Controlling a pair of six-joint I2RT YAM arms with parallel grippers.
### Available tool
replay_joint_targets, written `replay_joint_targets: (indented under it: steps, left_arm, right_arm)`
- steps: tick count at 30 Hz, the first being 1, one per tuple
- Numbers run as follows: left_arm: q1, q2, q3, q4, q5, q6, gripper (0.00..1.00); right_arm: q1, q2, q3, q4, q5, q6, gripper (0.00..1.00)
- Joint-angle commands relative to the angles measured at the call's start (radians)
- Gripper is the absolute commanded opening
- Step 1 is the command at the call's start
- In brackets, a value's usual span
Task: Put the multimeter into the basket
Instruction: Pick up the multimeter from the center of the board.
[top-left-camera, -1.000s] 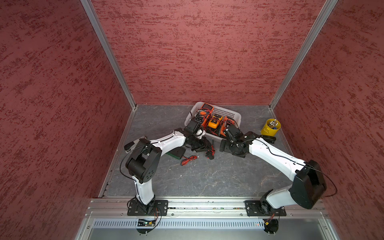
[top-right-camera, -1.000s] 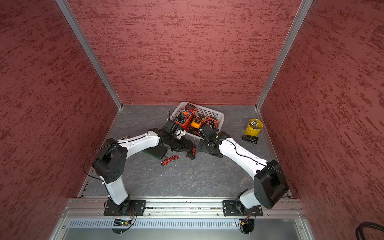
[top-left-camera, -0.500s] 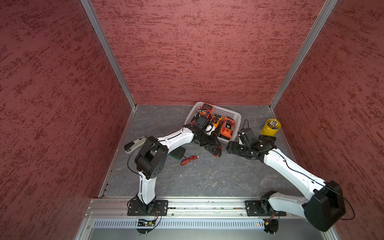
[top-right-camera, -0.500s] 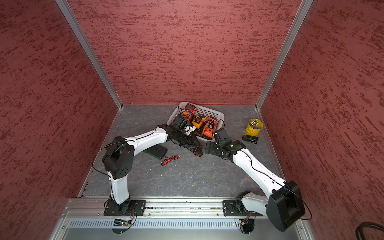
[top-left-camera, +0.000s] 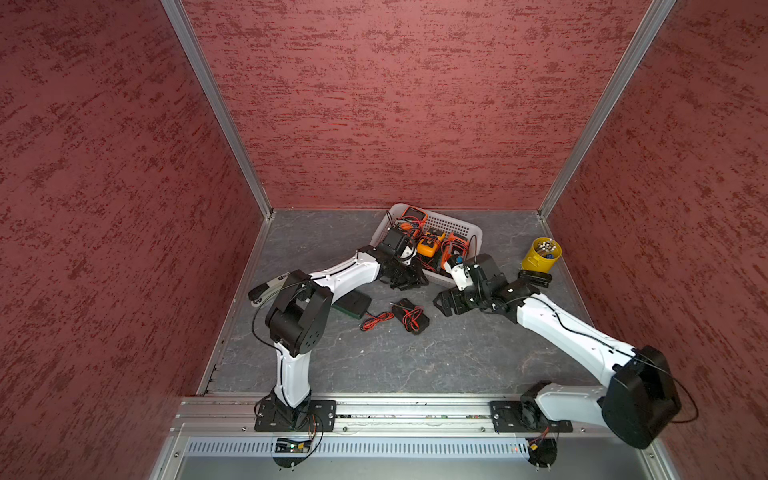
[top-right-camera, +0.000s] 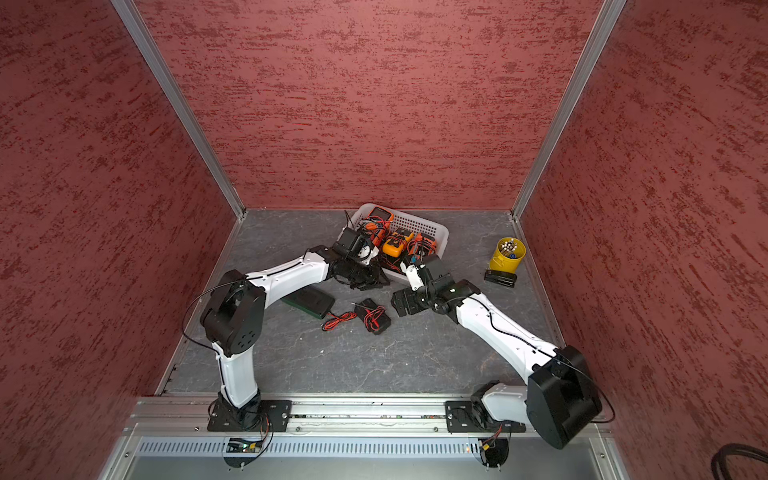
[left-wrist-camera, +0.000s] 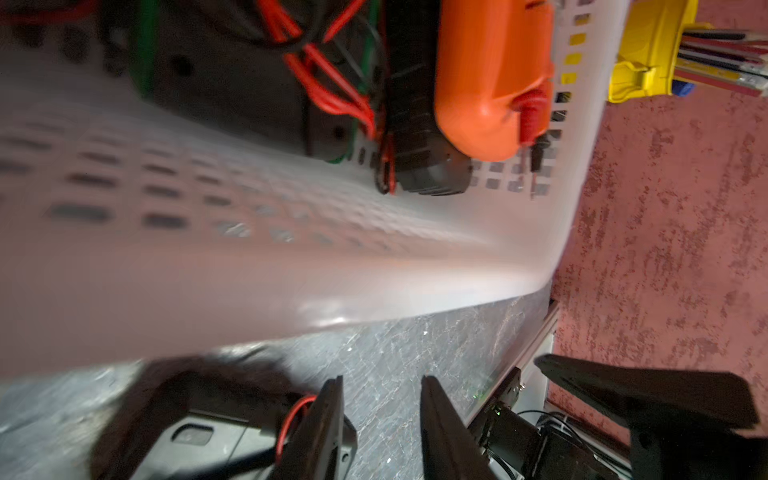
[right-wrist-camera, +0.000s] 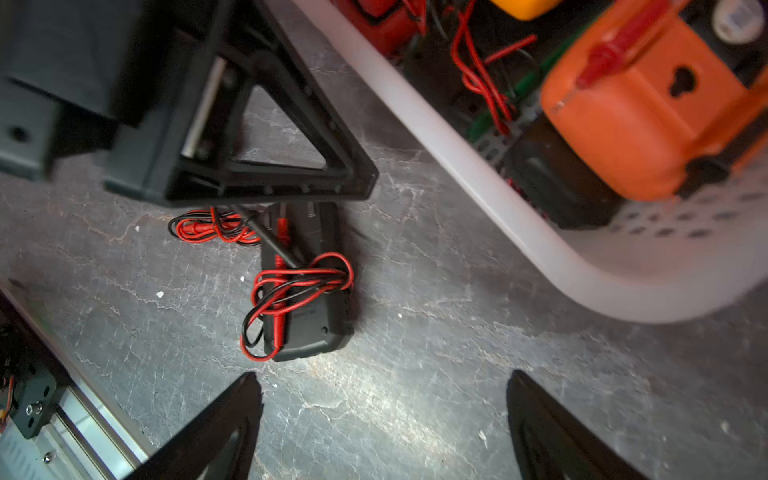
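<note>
A black multimeter (top-left-camera: 411, 316) (top-right-camera: 374, 316) (right-wrist-camera: 307, 307) with red and black leads wound round it lies on the grey floor in front of the white basket (top-left-camera: 473, 232) (top-right-camera: 442, 232) (left-wrist-camera: 291, 249) (right-wrist-camera: 478, 178). Several orange meters (top-left-camera: 428, 245) lie inside the basket. My left gripper (top-left-camera: 409, 280) (top-right-camera: 365, 280) (left-wrist-camera: 382, 378) sits low at the basket's front wall, jaws a narrow gap apart with only floor between them. My right gripper (top-left-camera: 446, 303) (top-right-camera: 401, 305) (right-wrist-camera: 384, 376) stands wide open just right of the black multimeter, holding nothing.
A flat green device (top-left-camera: 353, 303) and a loose bundle of red and black leads (top-left-camera: 376, 320) lie left of the multimeter. A yellow cup of pencils (top-left-camera: 540, 253) and a small black object (top-left-camera: 536, 277) stand at the right wall.
The right arm's elbow swung out to the right and forward, while its gripper stayed by the basket's front. The left gripper shifted toward the basket wall. The black multimeter now lies uncovered.
</note>
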Motion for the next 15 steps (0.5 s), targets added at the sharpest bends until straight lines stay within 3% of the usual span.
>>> replay_joint_targets:
  steps: [1, 7, 11, 15]
  left_arm:
    - [0.034, -0.147, -0.084, 0.003, -0.144, -0.068, 0.37]
    - [0.144, -0.347, -0.262, -0.064, -0.313, -0.169, 0.39]
    - [0.201, -0.411, -0.345, -0.102, -0.365, -0.213, 0.42]
    - [0.251, -0.470, -0.420, -0.112, -0.408, -0.255, 0.56]
  right_arm:
    - [0.041, 0.023, 0.072, -0.038, 0.035, -0.060, 0.94]
    - [0.065, 0.128, 0.116, -0.056, -0.061, 0.014, 0.91]
    - [0.116, 0.233, 0.174, -0.078, -0.049, 0.003, 0.99]
    - [0.161, 0.353, 0.258, -0.134, -0.024, -0.031, 0.99]
